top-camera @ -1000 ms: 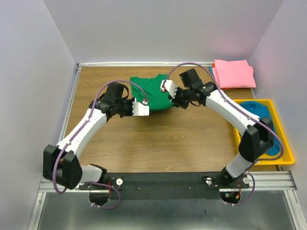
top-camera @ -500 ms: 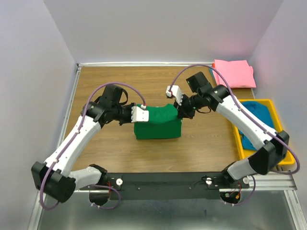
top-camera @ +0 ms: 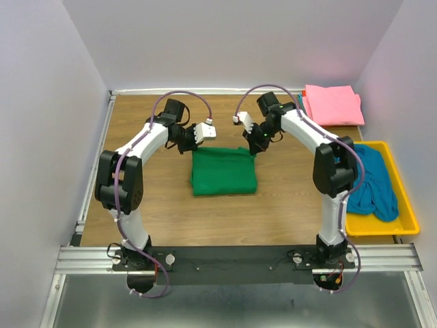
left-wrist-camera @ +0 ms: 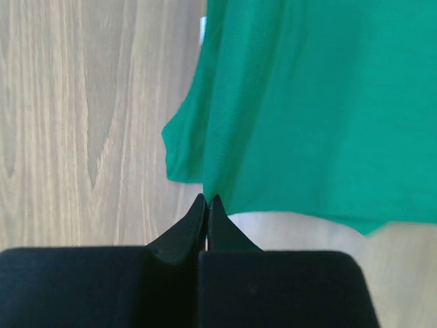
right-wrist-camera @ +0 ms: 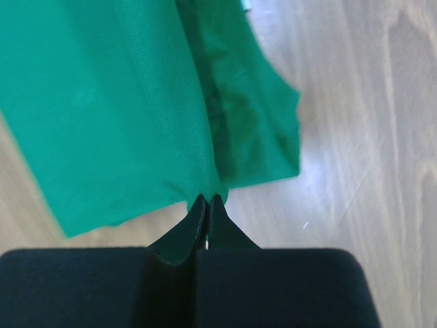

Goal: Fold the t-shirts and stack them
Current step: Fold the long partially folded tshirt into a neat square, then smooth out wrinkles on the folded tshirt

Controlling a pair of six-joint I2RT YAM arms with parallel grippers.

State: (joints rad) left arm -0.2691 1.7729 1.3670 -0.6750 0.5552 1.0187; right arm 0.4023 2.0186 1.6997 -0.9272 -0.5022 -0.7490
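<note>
Wooden bench (top-camera: pixel 153 208) carries your green t-shirt (top-camera: pixel 224 174) at its centre, folded to a rectangle. Your left claw (left-wrist-camera: pixel 207 200) and right claw (right-wrist-camera: pixel 207 198) each pinch a far corner of it, jaws pressed together, likely to hold that edge level and square for laying down.

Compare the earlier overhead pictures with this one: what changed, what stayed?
The green shirt was drawn nearer and now lies as a rectangle; the left end effector and right end effector, shut on its edge throughout, then swung back toward the far side. Pink shirt, blue shirt, tray: unmoved.
</note>
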